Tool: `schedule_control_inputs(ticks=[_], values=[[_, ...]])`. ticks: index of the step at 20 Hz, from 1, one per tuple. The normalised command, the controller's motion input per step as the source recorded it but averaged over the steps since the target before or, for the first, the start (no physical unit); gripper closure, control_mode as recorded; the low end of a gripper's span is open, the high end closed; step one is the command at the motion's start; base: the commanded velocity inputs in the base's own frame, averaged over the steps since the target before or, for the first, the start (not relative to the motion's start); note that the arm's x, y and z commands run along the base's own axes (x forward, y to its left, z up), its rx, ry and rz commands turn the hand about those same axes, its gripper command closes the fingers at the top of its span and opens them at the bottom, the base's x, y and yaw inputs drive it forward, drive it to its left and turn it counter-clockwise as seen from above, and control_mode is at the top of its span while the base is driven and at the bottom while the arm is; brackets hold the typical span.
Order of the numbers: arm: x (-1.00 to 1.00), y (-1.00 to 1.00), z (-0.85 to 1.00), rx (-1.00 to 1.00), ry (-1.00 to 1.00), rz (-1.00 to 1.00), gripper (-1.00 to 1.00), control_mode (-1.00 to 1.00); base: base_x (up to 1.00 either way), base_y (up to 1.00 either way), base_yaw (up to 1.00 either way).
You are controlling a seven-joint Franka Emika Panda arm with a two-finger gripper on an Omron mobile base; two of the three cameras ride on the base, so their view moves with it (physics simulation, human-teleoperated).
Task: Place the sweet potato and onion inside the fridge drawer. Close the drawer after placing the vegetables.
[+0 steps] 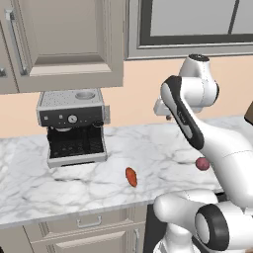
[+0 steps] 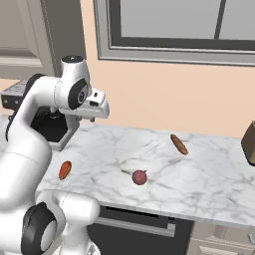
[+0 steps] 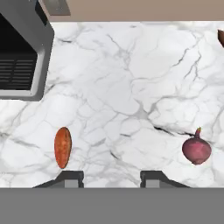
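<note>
We see the hand (image 3: 111, 178) above the table (image 3: 131, 87), fingers apart, holding nothing. Sweet potato (image 3: 62, 147) lies flat, long axis near-to-far; onion (image 3: 196, 149) well right.

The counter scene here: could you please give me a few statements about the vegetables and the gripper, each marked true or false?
1. The sweet potato lies on the marble counter. True.
2. The onion sits touching the sweet potato. False: they lie well apart, with bare counter between them.
3. The gripper holds the onion. False: its fingers are spread and hold nothing, above the counter.
4. The coffee machine stands on the counter against the wall. True.
5. The sweet potato lies under the coffee machine's spout. False: it lies on open counter, nearer the front edge.
</note>
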Motion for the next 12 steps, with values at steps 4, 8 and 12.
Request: schedule_control_inputs(ticks=[4,8,12], values=[[-0.26,0.07,-0.13,-0.01,0.0,0.0,-1.0,-1.0,0.0,0.0,0.0],[-0.66,0.93,-0.95,-0.05,-0.04,-0.2,-1.0,-1.0,0.0,0.0,0.0],[-0.14,0.8,-0.98,0.0,0.18,-0.04,-1.0,-1.0,0.0,0.0,0.0]])
